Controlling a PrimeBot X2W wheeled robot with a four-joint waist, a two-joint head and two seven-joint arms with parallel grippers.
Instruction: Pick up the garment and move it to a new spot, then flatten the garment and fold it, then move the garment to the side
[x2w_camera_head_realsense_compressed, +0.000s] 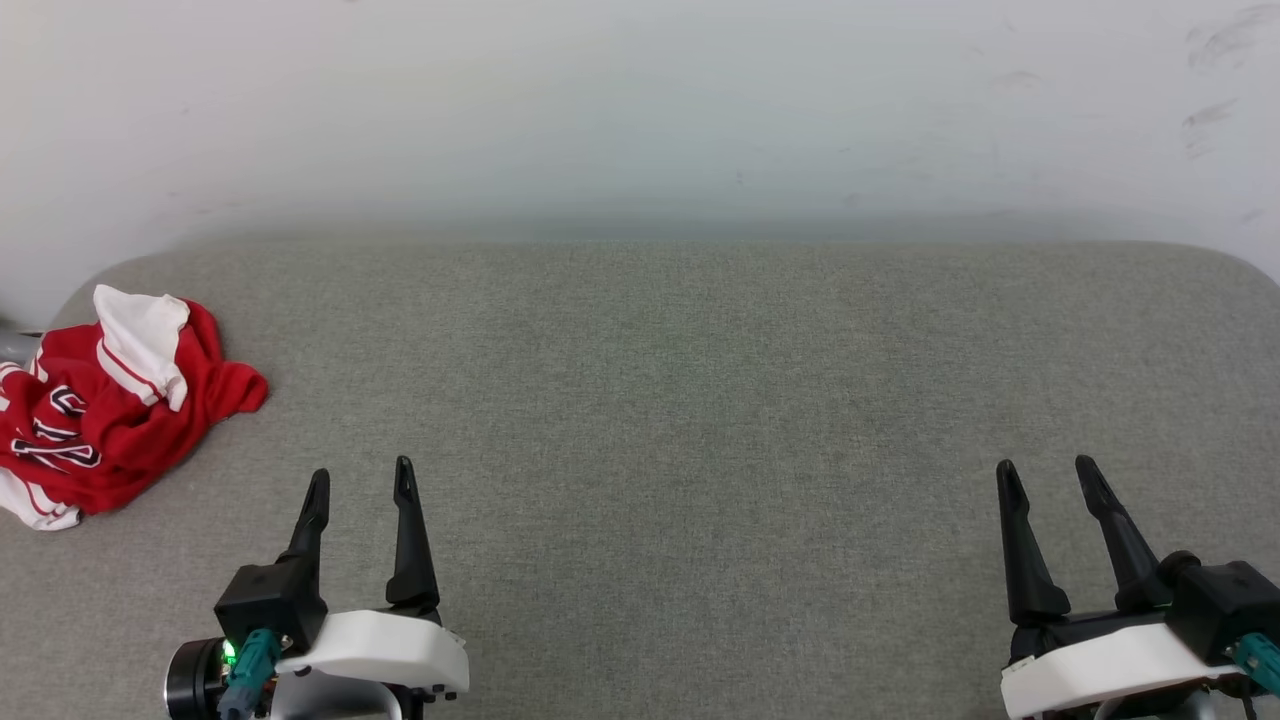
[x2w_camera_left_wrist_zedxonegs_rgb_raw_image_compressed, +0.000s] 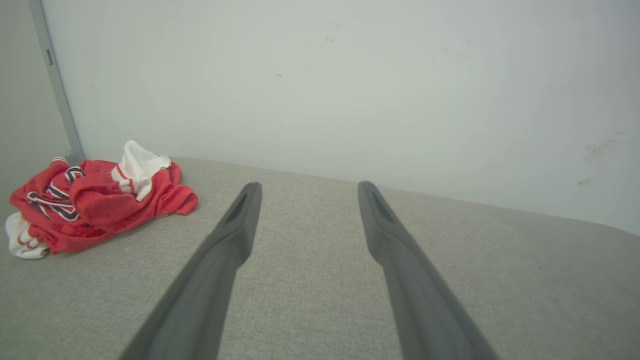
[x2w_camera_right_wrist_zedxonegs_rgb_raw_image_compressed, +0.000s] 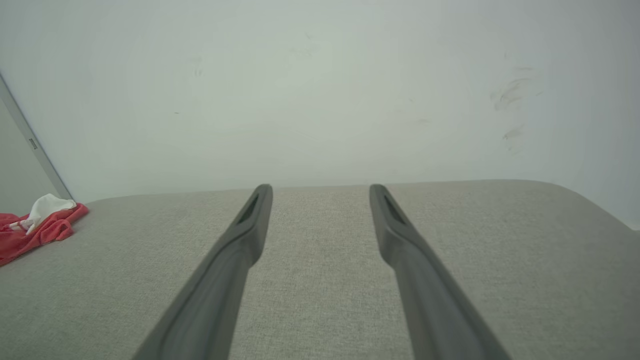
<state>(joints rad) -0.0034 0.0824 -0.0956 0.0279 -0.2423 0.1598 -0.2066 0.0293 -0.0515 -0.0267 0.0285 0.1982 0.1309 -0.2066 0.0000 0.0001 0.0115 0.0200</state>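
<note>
The garment (x2w_camera_head_realsense_compressed: 110, 400), a red shirt with white sleeves and black white-edged lettering, lies crumpled in a heap at the far left of the grey padded table (x2w_camera_head_realsense_compressed: 680, 400). It also appears at the left of the left wrist view as the garment (x2w_camera_left_wrist_zedxonegs_rgb_raw_image_compressed: 95, 200), and a red and white edge of the garment (x2w_camera_right_wrist_zedxonegs_rgb_raw_image_compressed: 35, 227) shows at the left of the right wrist view. My left gripper (x2w_camera_head_realsense_compressed: 360, 478) hovers open near the front left, to the right of the heap and apart from it. My right gripper (x2w_camera_head_realsense_compressed: 1045, 470) stands open at the front right, nothing between its fingers.
A pale wall (x2w_camera_head_realsense_compressed: 640, 110) rises directly behind the table's rounded back edge. A grey metal post (x2w_camera_left_wrist_zedxonegs_rgb_raw_image_compressed: 55, 85) stands at the far left behind the garment. The table's left edge runs close beside the heap.
</note>
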